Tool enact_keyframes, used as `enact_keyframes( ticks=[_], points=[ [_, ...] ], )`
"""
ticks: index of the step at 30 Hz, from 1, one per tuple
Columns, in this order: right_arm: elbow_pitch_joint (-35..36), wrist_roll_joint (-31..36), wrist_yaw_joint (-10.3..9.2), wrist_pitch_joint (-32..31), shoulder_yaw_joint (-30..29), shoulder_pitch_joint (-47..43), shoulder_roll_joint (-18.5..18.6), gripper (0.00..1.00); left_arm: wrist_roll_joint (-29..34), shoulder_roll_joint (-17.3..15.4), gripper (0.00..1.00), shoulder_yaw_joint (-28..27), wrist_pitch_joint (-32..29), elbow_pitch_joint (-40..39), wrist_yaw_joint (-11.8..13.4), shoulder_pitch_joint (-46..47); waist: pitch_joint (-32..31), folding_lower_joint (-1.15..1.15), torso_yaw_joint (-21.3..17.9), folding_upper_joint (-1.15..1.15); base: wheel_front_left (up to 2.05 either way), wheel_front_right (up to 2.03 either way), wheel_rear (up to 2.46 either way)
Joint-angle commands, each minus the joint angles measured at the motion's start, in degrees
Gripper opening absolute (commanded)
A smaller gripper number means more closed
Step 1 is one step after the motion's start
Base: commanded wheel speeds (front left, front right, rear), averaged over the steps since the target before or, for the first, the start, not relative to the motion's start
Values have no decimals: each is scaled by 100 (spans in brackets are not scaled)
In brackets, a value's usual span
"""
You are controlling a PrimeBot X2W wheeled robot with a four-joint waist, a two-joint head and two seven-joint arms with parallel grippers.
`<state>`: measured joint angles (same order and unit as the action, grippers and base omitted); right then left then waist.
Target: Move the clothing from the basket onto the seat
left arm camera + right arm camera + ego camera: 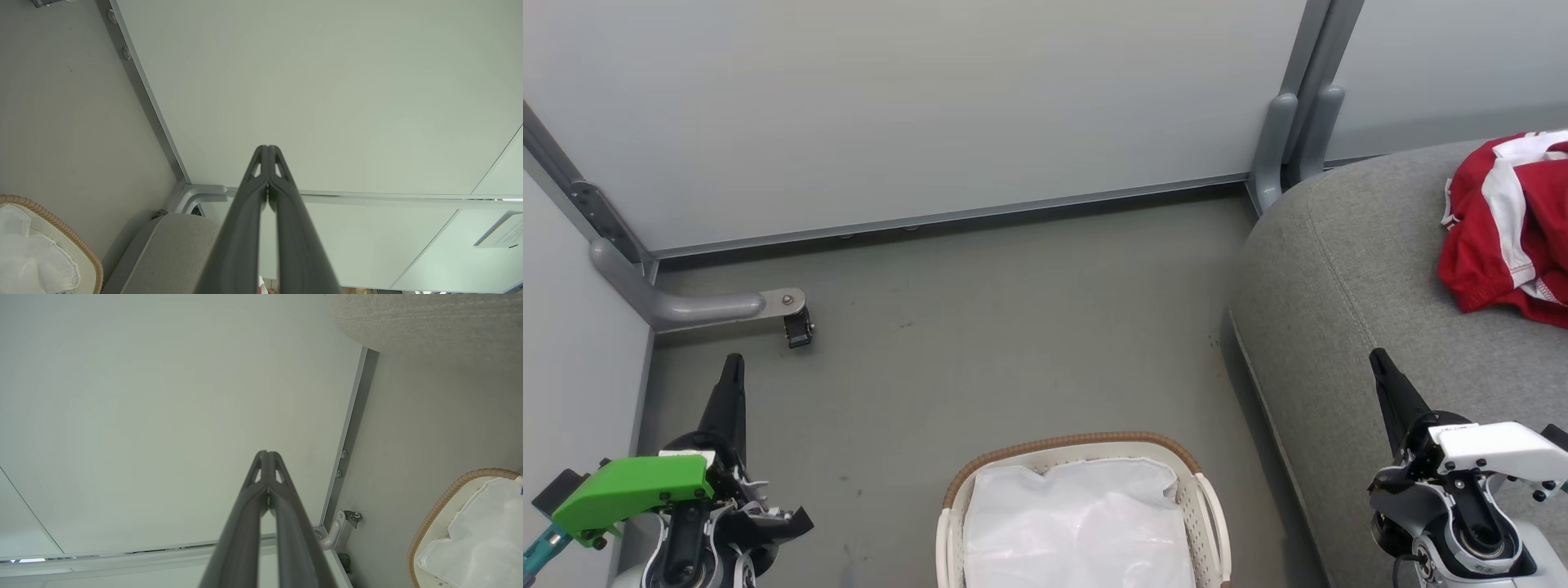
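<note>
The red clothing (1507,224) with white stripes lies bunched on the grey seat (1347,269) at the right edge of the head view. At the bottom centre stands the white basket (952,498) with its brown woven rim, and I see just its white liner (1078,523) inside. My left gripper (734,363) is shut at the lower left over the floor, holding nothing. Over the seat's front part, my right gripper (1379,359) is shut and empty, below and left of the clothing. The wrist views show the left gripper (267,149) and the right gripper (267,454) with their fingers pressed together.
Pale partition panels (931,106) close off the back and left, with grey metal feet (694,306) and a small black caster (799,328) on the floor. A grey post (1294,122) stands beside the seat. Bare grey floor (1013,327) lies between basket and panels.
</note>
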<state>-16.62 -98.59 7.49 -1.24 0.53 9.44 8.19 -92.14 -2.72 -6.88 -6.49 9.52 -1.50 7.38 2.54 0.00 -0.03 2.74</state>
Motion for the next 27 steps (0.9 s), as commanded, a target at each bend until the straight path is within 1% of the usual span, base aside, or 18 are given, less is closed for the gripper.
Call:
enact_keyframes(
  ticks=[1, 27],
  points=[
    [23, -29, 0, 28, 12, -23, 46, 0, -7, -29, 0, -6, -21, -18, 3, 34, 0, 0, 0, 0, 0, 0, 0],
    [75, -294, -1, 236, 291, -41, 251, 0, -8, -29, 0, -5, -19, -20, 3, 33, 1, 0, 1, 0, 0, 0, 0]
  ],
)
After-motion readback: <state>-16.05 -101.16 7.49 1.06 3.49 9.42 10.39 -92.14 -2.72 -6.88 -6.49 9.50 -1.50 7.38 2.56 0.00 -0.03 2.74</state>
